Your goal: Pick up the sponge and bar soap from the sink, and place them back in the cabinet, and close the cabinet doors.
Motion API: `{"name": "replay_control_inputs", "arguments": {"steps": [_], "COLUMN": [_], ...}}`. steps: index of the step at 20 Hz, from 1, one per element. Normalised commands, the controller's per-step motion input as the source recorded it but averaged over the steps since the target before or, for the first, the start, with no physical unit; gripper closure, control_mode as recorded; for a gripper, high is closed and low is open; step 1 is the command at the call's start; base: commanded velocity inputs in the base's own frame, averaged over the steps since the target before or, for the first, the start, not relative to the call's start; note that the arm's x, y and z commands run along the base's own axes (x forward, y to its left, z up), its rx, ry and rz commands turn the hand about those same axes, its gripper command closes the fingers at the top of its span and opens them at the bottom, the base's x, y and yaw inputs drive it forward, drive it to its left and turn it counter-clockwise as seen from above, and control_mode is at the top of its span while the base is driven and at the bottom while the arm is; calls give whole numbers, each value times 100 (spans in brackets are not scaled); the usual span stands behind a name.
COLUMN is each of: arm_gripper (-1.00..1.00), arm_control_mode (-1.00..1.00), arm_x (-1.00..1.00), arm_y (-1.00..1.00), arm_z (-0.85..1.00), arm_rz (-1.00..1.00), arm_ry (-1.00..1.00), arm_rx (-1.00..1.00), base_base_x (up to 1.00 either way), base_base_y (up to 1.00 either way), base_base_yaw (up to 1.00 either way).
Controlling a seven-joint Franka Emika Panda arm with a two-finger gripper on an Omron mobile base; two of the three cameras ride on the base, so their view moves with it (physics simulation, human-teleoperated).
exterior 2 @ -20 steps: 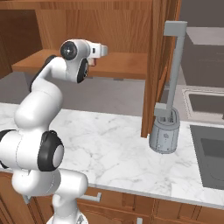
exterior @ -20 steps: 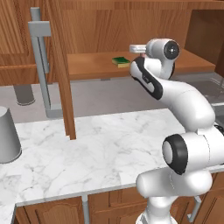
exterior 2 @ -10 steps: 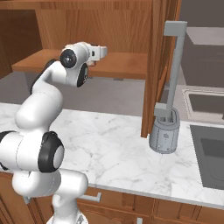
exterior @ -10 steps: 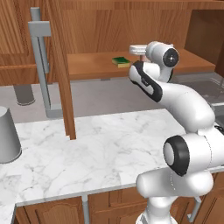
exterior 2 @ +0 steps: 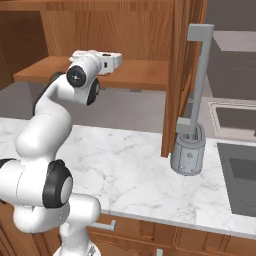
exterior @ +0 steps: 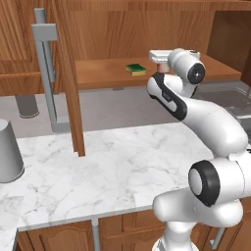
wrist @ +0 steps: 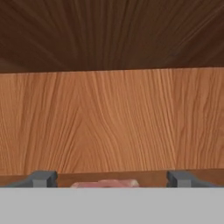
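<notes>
Jaws spread wide on the gripper (wrist: 109, 179), gripping nothing — the two finger tips (wrist: 43, 178) stand well apart over the cabinet (exterior: 98, 29) shelf (wrist: 109, 122). The bar soap (wrist: 105, 183) lies low between them, at the view's bottom edge. The sponge (exterior: 136, 69) rests on the shelf, just left of the hand.

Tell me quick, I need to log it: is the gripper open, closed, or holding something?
Gripper: open, fingers spread wide, holding nothing; pinkish-cream bar soap lies between them on the brown wooden cabinet shelf.
</notes>
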Motion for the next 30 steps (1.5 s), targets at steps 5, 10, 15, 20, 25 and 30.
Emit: {"name": "replay_control_inputs", "arguments": {"steps": [5,10,15,20,25,30], "arm_gripper": [-100,-100,-100,-100,-100,-100], "arm_control_mode": [-100,-100,-100,-100,-100,-100], "arm_x": [-30,-31,-36,-44,-34,-39], "arm_y": [0,0,0,0,0,0], "arm_z": [15,18,26,30,36,34], "arm_rz": [0,0,0,0,-1,0], "arm_ry": [-2,0,0,0,2,3], "arm_rx": [0,0,0,0,-1,0], "base_base_x": [0,0,0,0,0,0], "base_base_y": [0,0,0,0,0,0], "base_base_yaw": [0,0,0,0,0,0]}}
